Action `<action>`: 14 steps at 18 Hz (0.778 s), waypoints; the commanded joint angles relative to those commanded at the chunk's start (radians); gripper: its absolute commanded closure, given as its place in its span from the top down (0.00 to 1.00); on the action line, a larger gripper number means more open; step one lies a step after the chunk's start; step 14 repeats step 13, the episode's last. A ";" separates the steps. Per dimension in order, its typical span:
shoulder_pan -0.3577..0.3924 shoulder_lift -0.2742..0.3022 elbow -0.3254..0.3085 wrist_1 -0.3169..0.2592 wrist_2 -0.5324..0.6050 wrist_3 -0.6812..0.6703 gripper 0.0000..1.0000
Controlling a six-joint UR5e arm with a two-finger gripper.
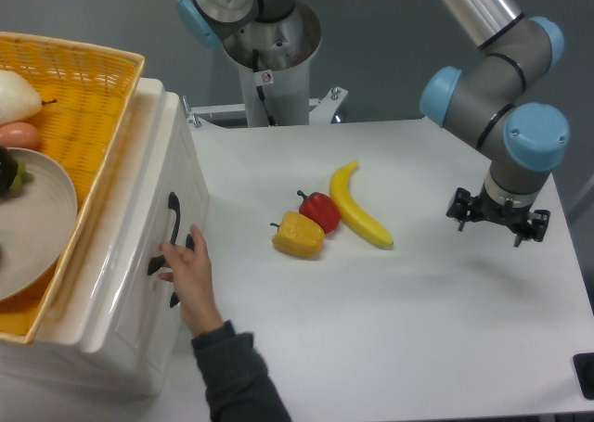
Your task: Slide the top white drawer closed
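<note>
One pincer [498,223] hangs far right of the top white drawer [153,246], across the fruit; its fingers are wide apart. A person's hand [190,269] already touches the drawer's black handle [165,236], much nearer than the arm.

The top white drawer [153,209] was the uppermost front of a glossy white plastic cabinet at the left side of the table. Its panel was wide and smooth, with light glinting along its upper rim, and it faced right toward the open tabletop, seen at a slant. A black curved handle [173,211] ran down the panel. The panel sat about flush with the drawer front below it, so it looked closed or very nearly so; any remaining gap could not be made out from this angle.
</note>
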 joint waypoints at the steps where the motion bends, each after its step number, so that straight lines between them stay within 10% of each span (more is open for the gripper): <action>1: 0.012 -0.002 0.003 -0.003 -0.003 0.064 1.00; 14: 0.041 -0.002 -0.003 -0.005 -0.055 0.200 1.00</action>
